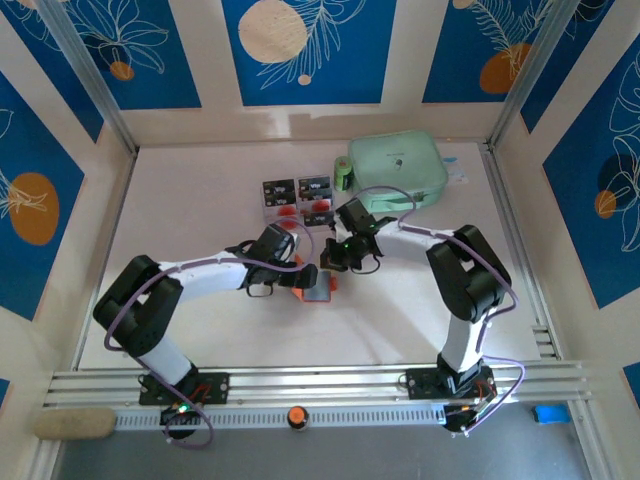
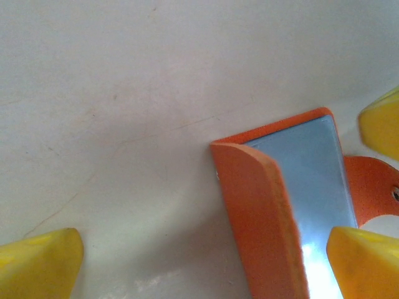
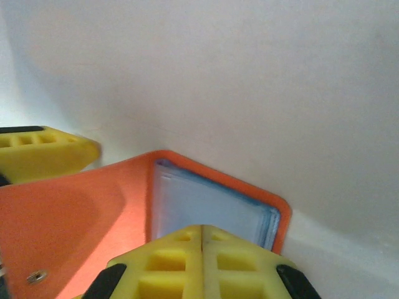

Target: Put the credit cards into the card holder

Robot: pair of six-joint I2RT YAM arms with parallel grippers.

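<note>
Card holder (image 2: 262,212) lies open under wide-spread left tool (image 2: 201,265); right tool (image 3: 201,240) closed, empty.

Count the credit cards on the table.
About five. The credit cards lie in two columns side by side beyond the card holder, left of the green pouch. More may be stacked underneath.

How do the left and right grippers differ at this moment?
The left gripper stands wide open, while the right gripper is shut, its fingers meeting with nothing between them. The left gripper brackets the raised orange flap of the card holder; the right gripper's closed tip sits over the holder's bluish pockets, contact unclear. Both have yellow fingers and are at the card holder, and neither holds any of the credit cards.
</note>
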